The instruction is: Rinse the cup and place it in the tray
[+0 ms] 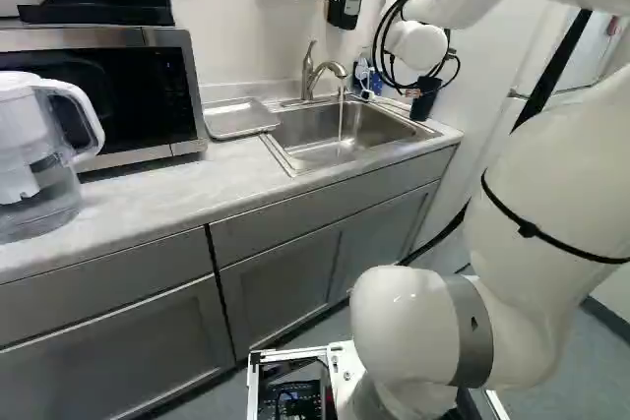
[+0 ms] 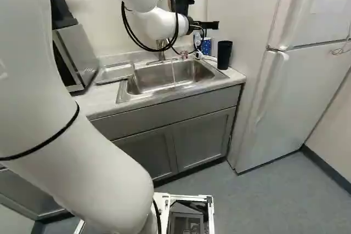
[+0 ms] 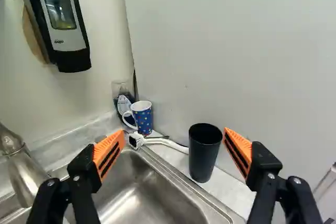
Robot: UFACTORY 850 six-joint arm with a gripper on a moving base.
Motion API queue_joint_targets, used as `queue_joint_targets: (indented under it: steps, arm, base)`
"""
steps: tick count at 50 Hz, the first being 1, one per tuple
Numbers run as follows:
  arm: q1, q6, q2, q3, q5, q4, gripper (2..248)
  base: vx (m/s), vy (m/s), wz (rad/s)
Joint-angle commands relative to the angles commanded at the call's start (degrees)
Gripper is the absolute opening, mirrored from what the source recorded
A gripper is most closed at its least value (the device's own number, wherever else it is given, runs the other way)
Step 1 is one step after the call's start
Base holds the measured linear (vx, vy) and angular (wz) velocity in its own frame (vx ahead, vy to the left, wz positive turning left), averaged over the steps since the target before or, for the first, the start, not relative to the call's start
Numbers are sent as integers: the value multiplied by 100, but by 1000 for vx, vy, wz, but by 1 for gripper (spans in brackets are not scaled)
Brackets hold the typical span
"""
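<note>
In the right base view my gripper (image 2: 211, 25) is above the counter's right end, near and higher than a black cup (image 2: 224, 55). The wrist view shows the gripper (image 3: 174, 131) open, its orange-padded fingers wide apart with nothing gripped. Ahead of it, closer to one finger than the other, the black cup (image 3: 203, 153) stands upright on the counter beside the sink (image 3: 142, 192). Water (image 1: 342, 125) runs from the faucet (image 1: 313, 74) into the basin. A metal tray (image 1: 239, 118) lies on the counter, on the sink's microwave side.
A blue dotted mug (image 3: 143, 117) and a white-handled brush (image 3: 167, 141) are in the corner behind the sink. The soap dispenser (image 3: 62, 19) hangs on the wall. A microwave (image 1: 128, 95) and a water pitcher (image 1: 34, 159) stand on the counter. The fridge (image 2: 301, 91) is at the right.
</note>
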State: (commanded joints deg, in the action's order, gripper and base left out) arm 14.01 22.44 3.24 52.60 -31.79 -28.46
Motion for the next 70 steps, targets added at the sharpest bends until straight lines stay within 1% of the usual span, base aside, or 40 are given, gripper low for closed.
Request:
queue_joint_targets:
  steps: [15,50,70]
  arm:
    - [0,0,-73,-109,-164,-199,247]
    - [-34,0,-248,-370,-825,-782,247]
    - [-65,0,-355,-518,-1278,-1041,247]
  base:
    - [0,0,0]
    - [0,0,0]
    - [0,0,0]
